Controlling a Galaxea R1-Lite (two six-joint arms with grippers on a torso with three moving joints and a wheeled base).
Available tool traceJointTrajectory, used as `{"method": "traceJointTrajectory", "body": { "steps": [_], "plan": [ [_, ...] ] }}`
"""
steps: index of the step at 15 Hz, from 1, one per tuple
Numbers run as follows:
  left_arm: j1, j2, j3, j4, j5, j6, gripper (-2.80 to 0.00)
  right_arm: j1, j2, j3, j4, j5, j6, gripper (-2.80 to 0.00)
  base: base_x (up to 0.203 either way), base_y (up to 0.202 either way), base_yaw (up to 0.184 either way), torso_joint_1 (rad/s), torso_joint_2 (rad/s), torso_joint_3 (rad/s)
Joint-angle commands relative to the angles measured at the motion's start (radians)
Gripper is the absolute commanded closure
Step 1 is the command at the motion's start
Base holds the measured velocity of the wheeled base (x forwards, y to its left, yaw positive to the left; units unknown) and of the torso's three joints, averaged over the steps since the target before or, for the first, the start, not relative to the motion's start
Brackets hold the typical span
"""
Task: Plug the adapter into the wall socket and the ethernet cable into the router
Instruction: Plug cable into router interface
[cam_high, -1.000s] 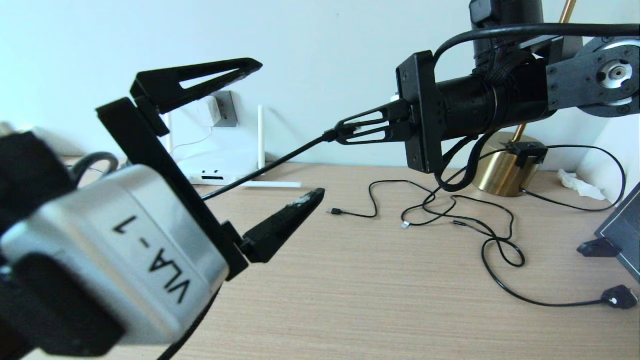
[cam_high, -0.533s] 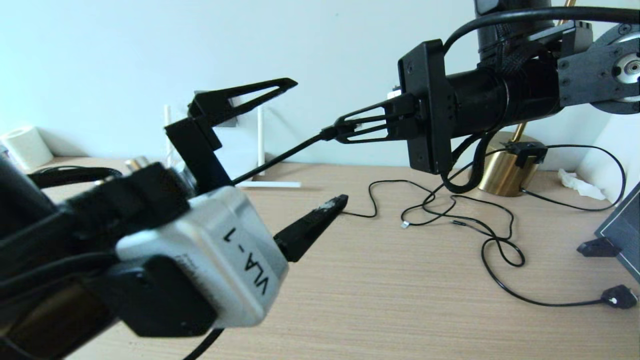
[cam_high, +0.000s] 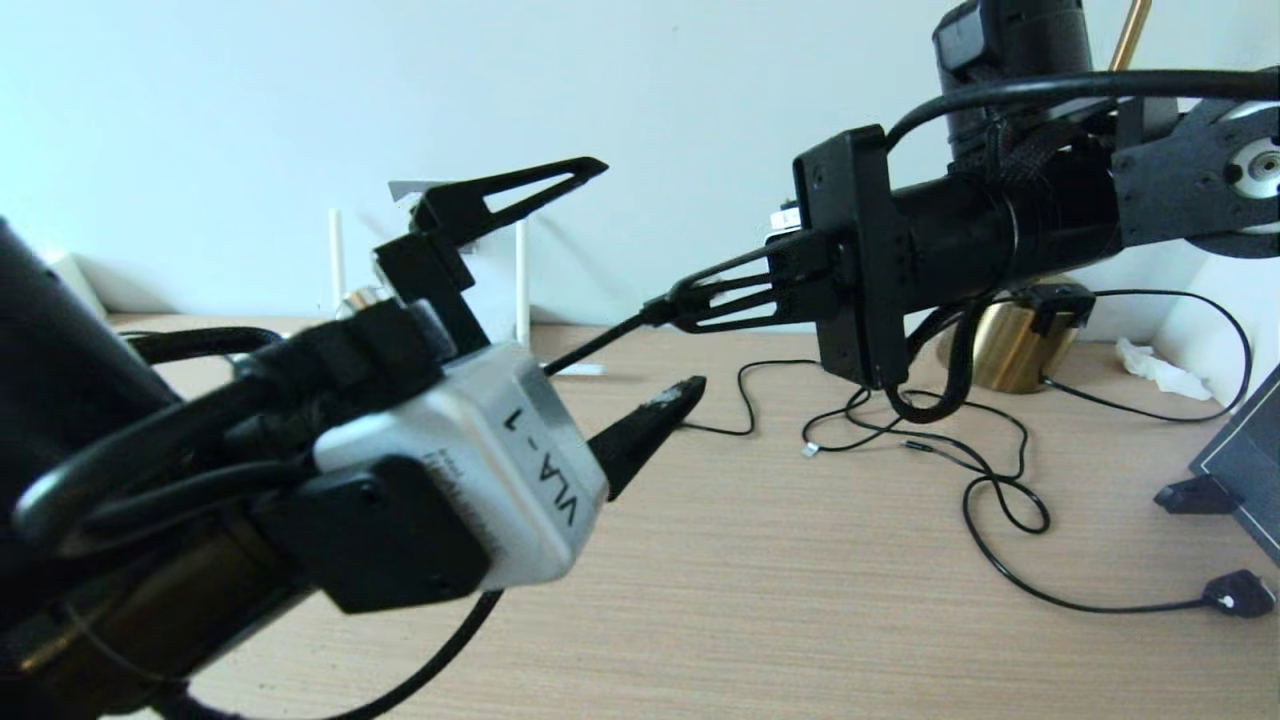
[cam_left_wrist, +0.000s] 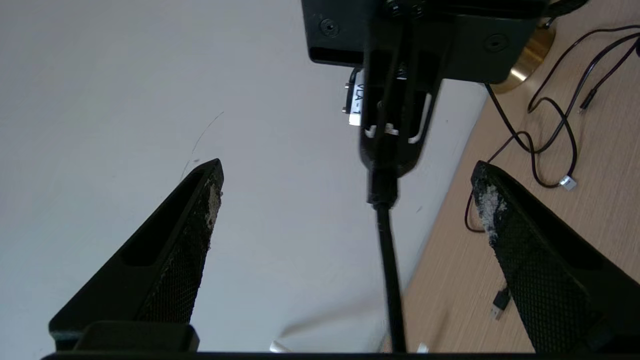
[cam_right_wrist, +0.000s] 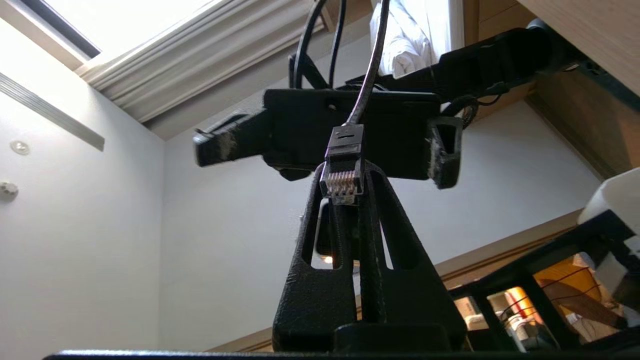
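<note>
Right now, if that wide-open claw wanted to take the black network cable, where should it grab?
On the straight black stretch of the ethernet cable just behind the plug, which the right tool pinches. The left tool, open, already straddles that stretch; closing across it from both sides looks simplest.

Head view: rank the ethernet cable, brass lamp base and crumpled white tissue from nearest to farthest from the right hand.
1. ethernet cable: pinched in the right hand, running left.
2. brass lamp base: on the desk, behind the arm.
3. crumpled white tissue: far right, by the wall.
</note>
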Motion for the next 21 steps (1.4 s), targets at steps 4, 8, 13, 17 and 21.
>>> {"method": "traceJointTrajectory", "body": {
  "steps": [4, 8, 13, 17, 21],
  "plan": [
    [-0.002, 0.077, -0.047, -0.017, -0.002, 0.001, -2.80, -0.048, -0.060, 0.083, 0.002, 0.009, -0.035, 0.00, 0.000, 0.000, 0.000, 0.000, 0.00, 0.000],
    [-0.006, 0.069, -0.017, -0.018, -0.018, 0.000, -2.80, -0.072, -0.071, 0.082, 0.001, 0.058, -0.053, 0.00, 0.000, 0.000, 0.000, 0.000, 0.00, 0.000],
    [-0.031, 0.036, 0.025, -0.017, -0.068, -0.011, -2.80, -0.069, -0.063, 0.077, 0.001, 0.096, -0.086, 0.00, 0.000, 0.000, 0.000, 0.000, 0.00, 0.000],
    [-0.031, 0.026, 0.028, -0.020, -0.074, -0.015, -2.80, -0.061, -0.066, 0.085, 0.001, 0.097, -0.086, 0.00, 0.000, 0.000, 0.000, 0.000, 0.00, 0.000],
    [-0.031, 0.021, 0.031, -0.020, -0.111, -0.035, -2.80, -0.056, -0.069, 0.098, 0.001, 0.097, -0.089, 0.00, 0.000, 0.000, 0.000, 0.000, 0.00, 0.000]
  ]
}}
